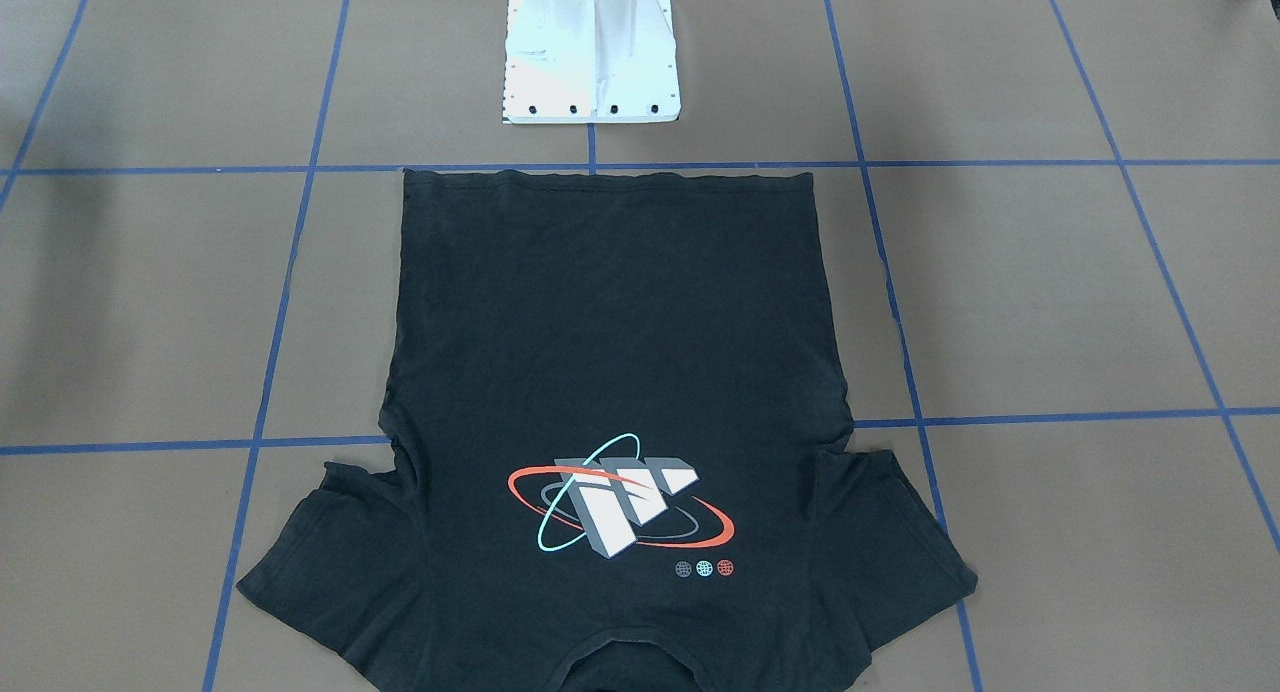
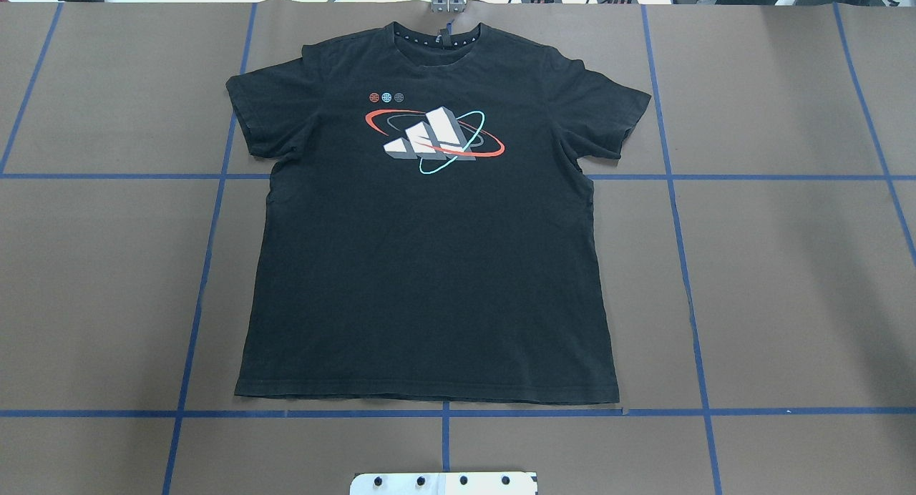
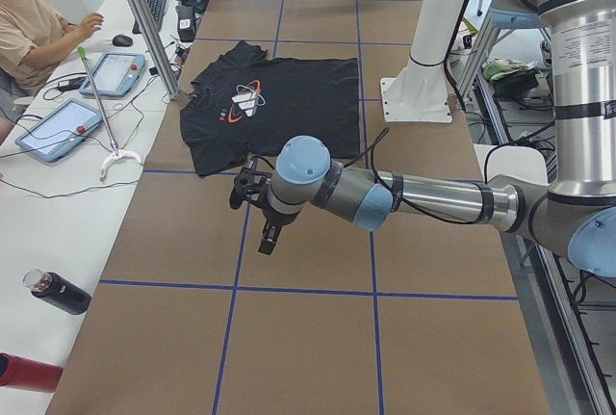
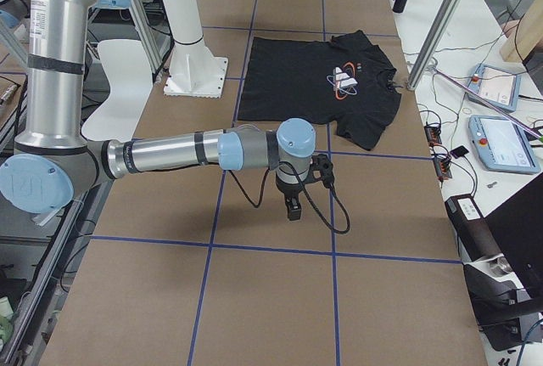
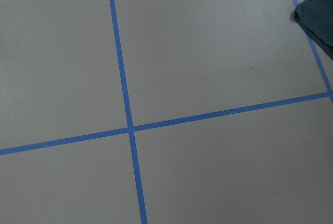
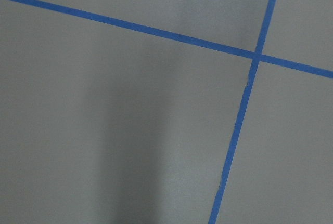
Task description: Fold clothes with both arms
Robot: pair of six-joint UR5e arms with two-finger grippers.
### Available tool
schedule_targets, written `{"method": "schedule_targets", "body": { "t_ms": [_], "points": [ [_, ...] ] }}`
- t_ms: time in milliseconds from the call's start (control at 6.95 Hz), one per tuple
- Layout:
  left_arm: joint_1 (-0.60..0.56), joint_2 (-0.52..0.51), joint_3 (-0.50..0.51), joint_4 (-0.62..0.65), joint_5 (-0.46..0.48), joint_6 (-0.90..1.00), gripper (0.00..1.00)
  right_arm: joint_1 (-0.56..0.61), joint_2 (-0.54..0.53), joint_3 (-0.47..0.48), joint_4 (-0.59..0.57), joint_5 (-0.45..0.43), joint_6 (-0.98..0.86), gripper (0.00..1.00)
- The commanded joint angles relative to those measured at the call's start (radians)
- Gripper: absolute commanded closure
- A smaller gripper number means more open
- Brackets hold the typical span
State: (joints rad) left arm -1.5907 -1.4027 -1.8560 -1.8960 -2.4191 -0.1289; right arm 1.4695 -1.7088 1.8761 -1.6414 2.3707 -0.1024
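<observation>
Overhead exterior shows you the black T-shirt (image 2: 429, 266) lying flat and print-up in the middle of the frame. Its collar is toward the top edge, its hem toward the bottom, and both short sleeves are spread to the sides. Its logo (image 2: 433, 141) sits in the upper part of the shirt.

The shirt rests on the brown table (image 2: 787, 280), which is crossed by blue tape lines (image 2: 680, 194). The white pedestal base (image 2: 444, 483) peeks in at bottom centre, near the hem but apart from it.

In the exterior left view, the left arm (image 3: 423, 198) stretches across the middle of the frame. The left gripper (image 3: 270, 238) points down at the table, below the shirt in the picture and clear of it. You cannot tell whether it is open or closed.

In the exterior right view, the right arm (image 4: 178, 152) reaches likewise. The right gripper (image 4: 293, 208) hangs over bare table, below the shirt in the frame. You cannot tell its state either.

The left wrist view catches a corner of the shirt at the upper right.
</observation>
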Motion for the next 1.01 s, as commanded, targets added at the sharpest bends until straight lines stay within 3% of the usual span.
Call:
{"method": "schedule_targets", "body": {
  "t_ms": [0,575,863],
  "points": [
    [0.0,0.001,0.0,-0.001,0.0,0.003,0.0,0.0,0.0,-0.002,0.0,-0.018,0.0,0.0],
    [0.002,-0.001,0.0,-0.003,0.0,-0.008,0.0,-0.001,-0.002,-0.003,0.0,-0.013,0.003,0.0],
    [0.002,0.011,0.003,-0.005,0.002,0.003,0.0,-0.012,0.0,-0.029,0.11,-0.005,0.001,0.0]
  ]
}}
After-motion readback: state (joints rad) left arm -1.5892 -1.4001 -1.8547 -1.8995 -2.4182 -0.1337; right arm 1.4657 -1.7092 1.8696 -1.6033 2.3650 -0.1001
